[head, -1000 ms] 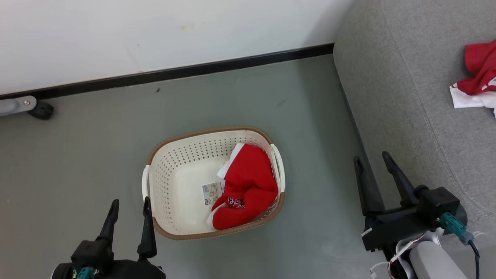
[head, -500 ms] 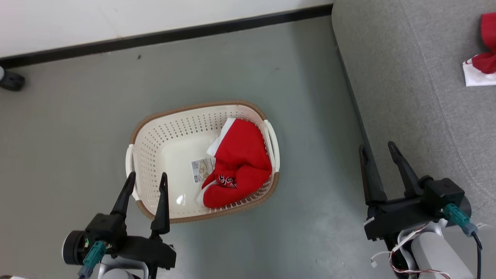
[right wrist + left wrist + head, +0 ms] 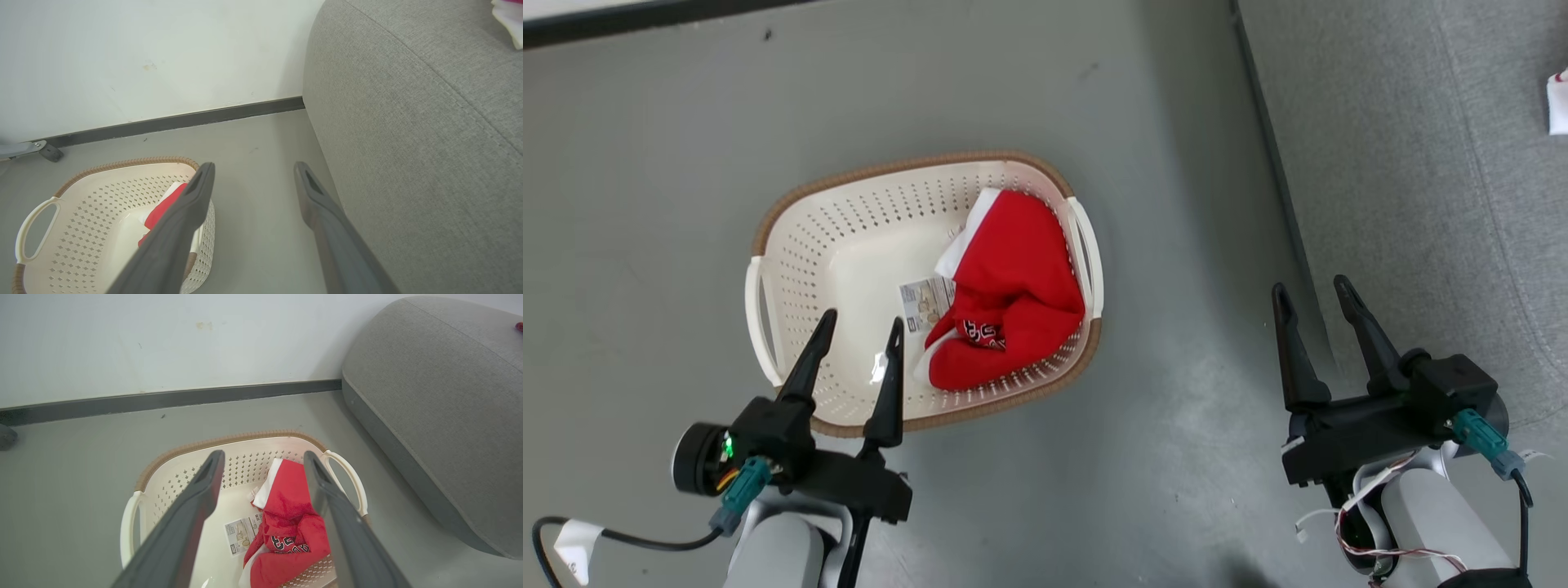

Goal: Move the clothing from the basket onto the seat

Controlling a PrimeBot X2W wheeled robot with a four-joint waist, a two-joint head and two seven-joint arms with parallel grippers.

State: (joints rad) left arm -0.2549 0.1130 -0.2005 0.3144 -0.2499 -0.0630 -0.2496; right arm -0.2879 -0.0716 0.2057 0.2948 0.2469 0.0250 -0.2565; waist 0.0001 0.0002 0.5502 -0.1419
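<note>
Clothing (image 3: 1013,282), a bright red heap with a white edge, lies in the right half of the basket (image 3: 796,245), partly over the paper label (image 3: 921,300) on its bottom. From my head I see the basket standing on the grey floor (image 3: 645,163), with the seat (image 3: 1421,180) well off to its right. My left claw (image 3: 863,318) reaches over the basket's near left corner, fingers spread wide and holding nothing; I cannot tell how high above the bottom it is. My right claw (image 3: 1310,285) is just as wide and empty, over the floor close beside the seat's edge. A white scrap of cloth (image 3: 1558,102) lies on the seat at the picture's right border.

Along my left claw (image 3: 263,453), the clothing (image 3: 292,514) shows between the two spread fingers, nearer the right one and not touched by either. Beyond the basket (image 3: 229,439) run a dark skirting (image 3: 163,401) and a pale wall (image 3: 163,343), with the seat (image 3: 441,416) to the right.

Along my right claw (image 3: 254,165), bare floor lies between the open fingers. The basket (image 3: 102,166) is at lower left, a bit of red clothing (image 3: 163,209) showing past my left finger, and the seat (image 3: 408,143) rises on the right with the white scrap of cloth (image 3: 508,18) at the top corner.
</note>
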